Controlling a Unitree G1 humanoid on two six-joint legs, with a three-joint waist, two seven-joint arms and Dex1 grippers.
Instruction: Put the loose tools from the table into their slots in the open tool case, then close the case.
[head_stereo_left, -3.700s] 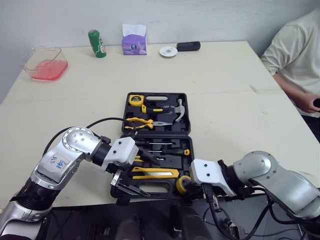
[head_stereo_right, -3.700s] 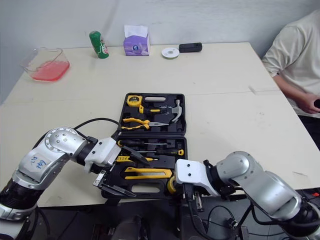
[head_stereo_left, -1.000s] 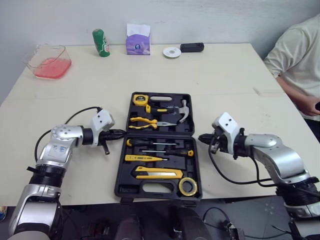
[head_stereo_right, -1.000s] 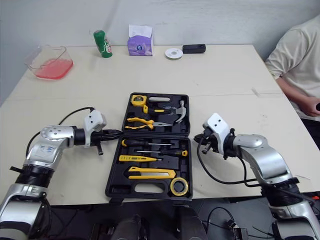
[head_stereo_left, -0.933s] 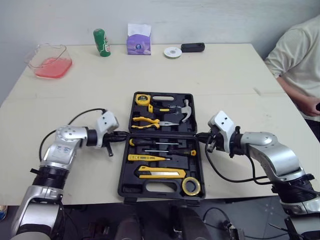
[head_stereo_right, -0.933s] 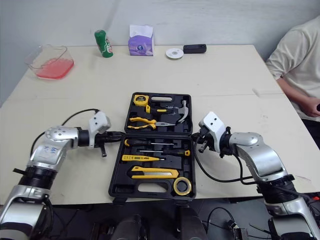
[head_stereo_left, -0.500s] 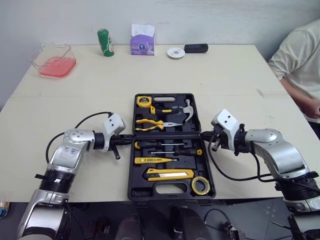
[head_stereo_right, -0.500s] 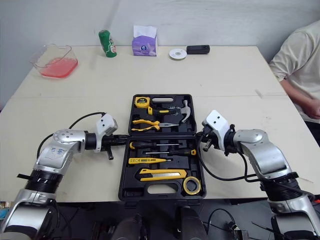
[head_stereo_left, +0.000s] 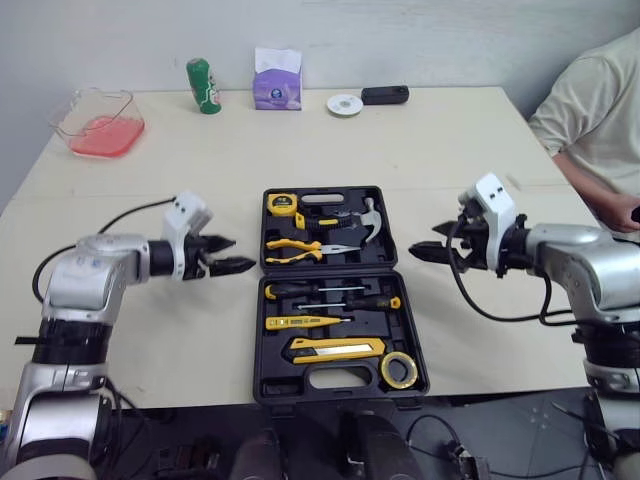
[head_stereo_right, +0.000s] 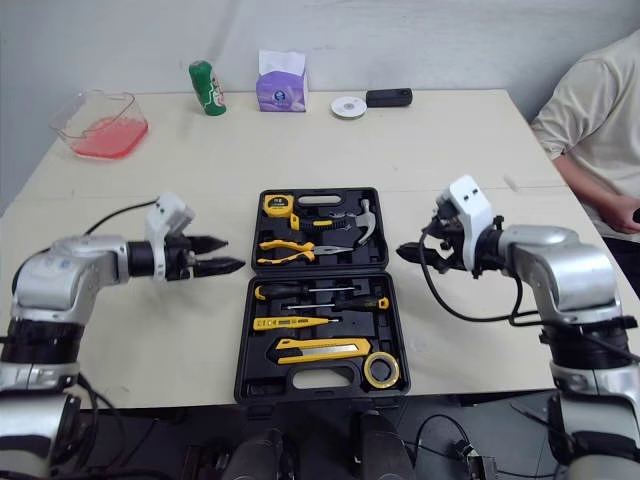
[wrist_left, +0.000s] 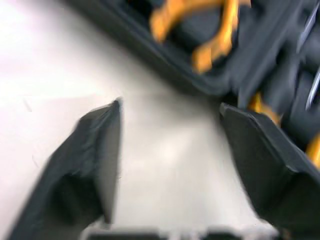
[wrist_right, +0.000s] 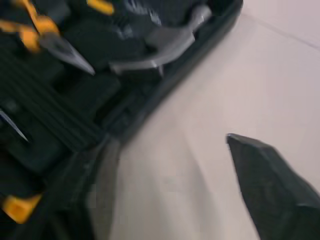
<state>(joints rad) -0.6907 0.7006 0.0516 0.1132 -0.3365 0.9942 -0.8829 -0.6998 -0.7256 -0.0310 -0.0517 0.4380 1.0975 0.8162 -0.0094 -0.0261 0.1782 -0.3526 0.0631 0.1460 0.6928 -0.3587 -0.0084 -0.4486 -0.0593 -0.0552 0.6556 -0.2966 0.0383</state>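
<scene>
Near the front edge of the bench (head_stereo_left: 400, 150) the tool case (head_stereo_left: 270, 380) is lying open, knife (head_stereo_left: 335, 348) and screwdrivers (head_stereo_left: 330, 292) sitting in its near half, pliers (head_stereo_left: 300, 247) and hammer (head_stereo_left: 368, 217) beyond. The left end effector (head_stereo_left: 240, 254) and right end effector (head_stereo_left: 425, 245) are hovering open-fingered and empty beside it. Loading looks finished; only closing is remaining.

A wide cream table (head_stereo_left: 430, 150) runs back to a plain pale wall (head_stereo_left: 450, 40). Near its far edge stand a green can (head_stereo_left: 200, 86), a purple tissue box (head_stereo_left: 273, 80) and a clear tub (head_stereo_left: 99, 122) with pink contents. A person (head_stereo_left: 590, 110) in a cream shirt sits at the right.
</scene>
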